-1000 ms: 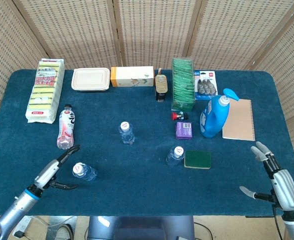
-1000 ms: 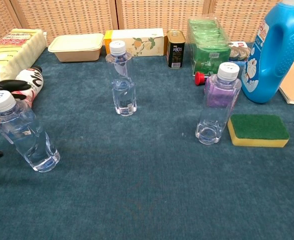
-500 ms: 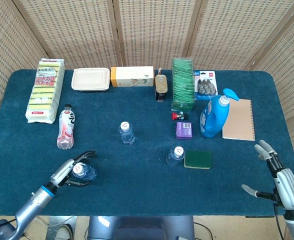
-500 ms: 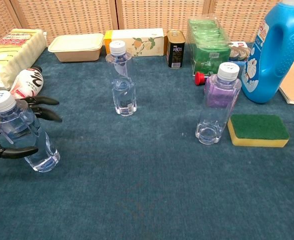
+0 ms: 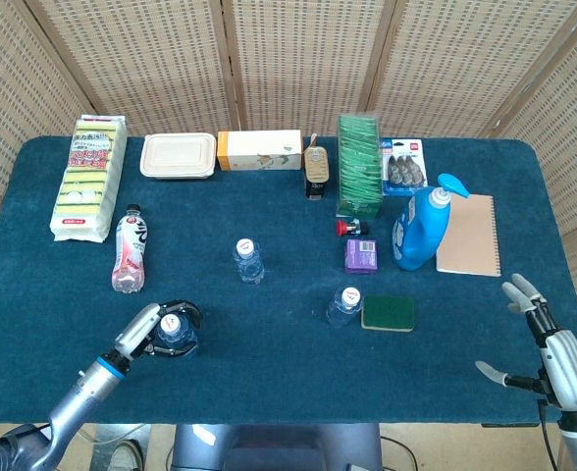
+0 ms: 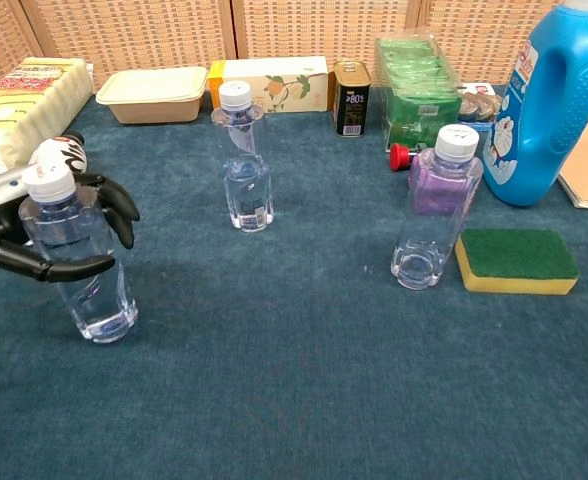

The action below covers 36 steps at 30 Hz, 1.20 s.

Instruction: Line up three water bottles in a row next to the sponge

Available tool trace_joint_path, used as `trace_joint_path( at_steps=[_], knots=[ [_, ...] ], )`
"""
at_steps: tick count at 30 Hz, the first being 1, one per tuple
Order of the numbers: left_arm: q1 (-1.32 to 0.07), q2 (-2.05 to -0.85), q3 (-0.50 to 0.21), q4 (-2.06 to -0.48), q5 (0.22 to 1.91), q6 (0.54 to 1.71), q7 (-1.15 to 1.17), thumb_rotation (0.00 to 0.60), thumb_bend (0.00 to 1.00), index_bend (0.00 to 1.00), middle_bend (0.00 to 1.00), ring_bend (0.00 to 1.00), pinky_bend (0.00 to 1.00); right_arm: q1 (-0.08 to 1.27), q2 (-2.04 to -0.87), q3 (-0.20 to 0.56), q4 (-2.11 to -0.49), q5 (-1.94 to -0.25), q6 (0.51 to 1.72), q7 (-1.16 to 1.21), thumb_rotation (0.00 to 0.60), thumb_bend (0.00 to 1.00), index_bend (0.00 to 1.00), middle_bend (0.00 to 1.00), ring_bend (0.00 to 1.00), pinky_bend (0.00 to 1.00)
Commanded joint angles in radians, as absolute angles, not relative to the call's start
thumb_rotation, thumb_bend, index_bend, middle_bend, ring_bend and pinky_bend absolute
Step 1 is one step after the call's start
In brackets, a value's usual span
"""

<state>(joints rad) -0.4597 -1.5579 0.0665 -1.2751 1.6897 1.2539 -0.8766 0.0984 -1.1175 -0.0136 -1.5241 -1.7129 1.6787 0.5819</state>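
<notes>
Three clear water bottles stand apart; my left hand (image 6: 44, 235) wraps the near-left bottle (image 6: 79, 260), at nine o'clock from the sponge (image 6: 516, 260). Light, smooth, tippy — I grip mid-body. Right hand (image 5: 553, 358) hangs spread, empty.

One bottle (image 6: 436, 207) stands just left of the sponge (image 6: 515, 260).

Blue-clothed table (image 5: 269, 334) carries bottles, sponge (image 5: 388, 313), notebook (image 5: 469, 235).

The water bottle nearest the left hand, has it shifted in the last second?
Yes. The water bottle, gripped by the left hand, has moved right toward the sponge and stands straighter.
</notes>
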Motion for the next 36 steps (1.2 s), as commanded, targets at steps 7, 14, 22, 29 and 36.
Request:
trace_joint_path(
  at_steps=[7,14,22,29,36],
  knots=[
    [-0.554,-1.574,-0.052,-1.397,1.605,1.167,-0.696,0.6,0.31,0.47,0.55,0.39,0.44,0.095,-1.114,-0.007,-1.525,-1.699,1.674,0.594,0.6,0.0,0.08,0.0,0.0,0.26],
    [-0.606,-1.612,-0.103,-1.454,1.568,1.126,-0.626,0.6,0.35,0.5,0.58,0.41,0.48,0.098,-1.115,-0.003,-1.519,-1.697,1.664,0.602,0.6,0.0,0.08,0.0,0.0,0.26],
    [-0.694,-1.719,-0.185,-1.453,1.485,1.043,-0.486,0.6,0.35,0.5,0.58,0.41,0.48,0.101,-1.117,-0.002,-1.521,-1.701,1.657,0.597,0.6,0.0,0.08,0.0,0.0,0.26],
    [-0.767,-1.84,-0.245,-1.353,1.426,1.004,-0.424,0.6,0.36,0.51,0.58,0.41,0.48,0.103,-1.116,0.003,-1.516,-1.693,1.65,0.612,0.6,0.0,0.08,0.0,0.0,0.26],
    [-0.823,-1.932,-0.272,-1.227,1.402,0.977,-0.431,0.6,0.36,0.51,0.58,0.41,0.48,0.109,-1.117,0.005,-1.505,-1.687,1.635,0.63,0.6,0.0,0.08,0.0,0.0,0.26]
  ],
)
